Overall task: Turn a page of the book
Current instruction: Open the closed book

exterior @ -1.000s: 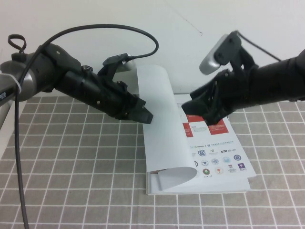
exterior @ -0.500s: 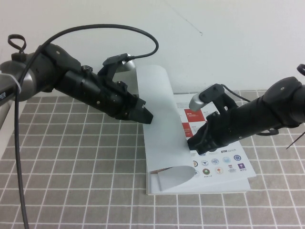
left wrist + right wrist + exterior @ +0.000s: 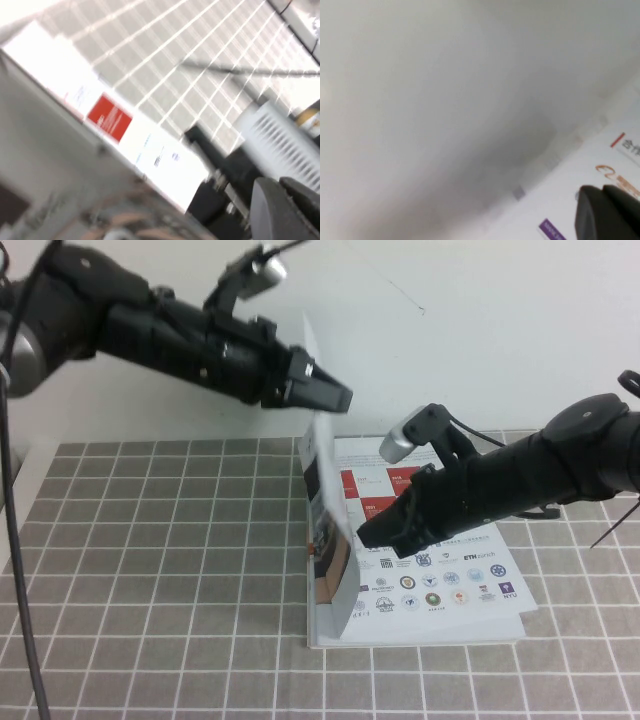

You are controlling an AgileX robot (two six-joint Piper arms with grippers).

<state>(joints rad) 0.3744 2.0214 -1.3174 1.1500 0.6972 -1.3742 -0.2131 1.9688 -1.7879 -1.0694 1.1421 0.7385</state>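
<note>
A plain white wall backs a bench (image 3: pixel 150 570) covered in a grey cloth with a white grid, and the book (image 3: pixel 480 615) lies flat on it toward the right of centre, its spine side facing left. From the left, the left arm reaches across above the bench, and the left hand (image 3: pixel 335 396) hangs in the air just over the top edge of the page (image 3: pixel 330 540); whether its fingers are apart or together I cannot tell, nor whether they touch the paper. The page itself stands nearly upright on the spine, its robot-photo face turned left and slightly curled, so it looks caught midway through the turn rather than laid down on either side. Just to its right, the right hand (image 3: pixel 372 536) sits low over the inner page with red squares and logo rows (image 3: pixel 440 580), its fingers closed together on nothing, its tip close against the white back of the standing leaf. That placement probably serves to prop the leaf from behind and push it leftward. The right wrist view fits this: the blank white sheet (image 3: pixel 445 100) fills most of it, with printed logos near the finger (image 3: pixel 610 212).
</note>
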